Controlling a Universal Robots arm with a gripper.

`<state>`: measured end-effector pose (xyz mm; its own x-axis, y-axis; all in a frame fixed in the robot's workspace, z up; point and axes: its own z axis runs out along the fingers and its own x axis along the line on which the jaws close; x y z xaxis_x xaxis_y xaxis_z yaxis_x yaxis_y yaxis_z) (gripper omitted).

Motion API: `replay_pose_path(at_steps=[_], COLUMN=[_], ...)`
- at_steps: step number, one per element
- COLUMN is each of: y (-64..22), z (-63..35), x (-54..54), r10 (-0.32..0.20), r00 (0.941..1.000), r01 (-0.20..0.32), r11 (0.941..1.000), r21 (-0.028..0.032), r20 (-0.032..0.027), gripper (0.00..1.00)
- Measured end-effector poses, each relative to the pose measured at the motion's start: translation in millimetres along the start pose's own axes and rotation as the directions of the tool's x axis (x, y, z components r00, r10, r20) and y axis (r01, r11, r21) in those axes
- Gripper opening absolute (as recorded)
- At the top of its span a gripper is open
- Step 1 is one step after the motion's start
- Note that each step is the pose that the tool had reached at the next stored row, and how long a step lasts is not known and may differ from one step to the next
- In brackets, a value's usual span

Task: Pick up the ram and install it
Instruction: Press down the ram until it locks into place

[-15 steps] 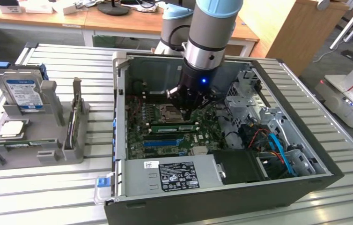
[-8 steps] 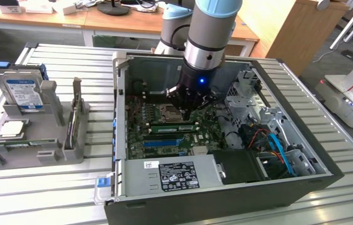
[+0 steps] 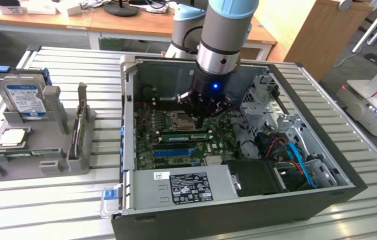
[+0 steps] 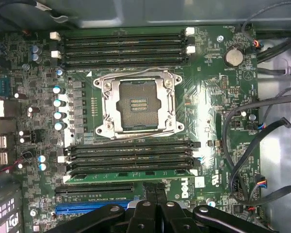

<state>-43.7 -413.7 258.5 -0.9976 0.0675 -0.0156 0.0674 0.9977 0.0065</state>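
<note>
**Ram – in the slot, seating step**

The ram (image 4: 131, 175) lies lengthwise in a memory slot of the bank just beside the empty CPU socket (image 4: 138, 104), on the side toward the blue expansion slot (image 4: 85, 209). In the exterior view it shows as a green strip (image 3: 185, 135) on the motherboard (image 3: 150, 150), inside the open computer case (image 3: 242, 220).

The gripper (image 4: 155, 188) hangs off the middle of the stick, toward its right end, with its fingers pressed together, pinching nothing. Whether the tips touch the ram's top edge cannot be told.

Judged step: pressing the stick home. To do it well, the push should go straight down along the slot line – no sideways lean, which could rock the board out of its guides. Pressure at mid-length alone may leave one end high, so both ends should sit level and the white end latches (image 4: 61, 159) should close against the stick.
</note>
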Motion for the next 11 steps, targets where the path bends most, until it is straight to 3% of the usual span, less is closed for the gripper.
replay_pose_path(at_steps=[11], y=[0.0], z=[-3.6], x=[0.0], r10=[0.0], r00=[1.0], r01=[0.0], r11=[1.0], r21=[0.0], r20=[-0.0007], gripper=[0.11])
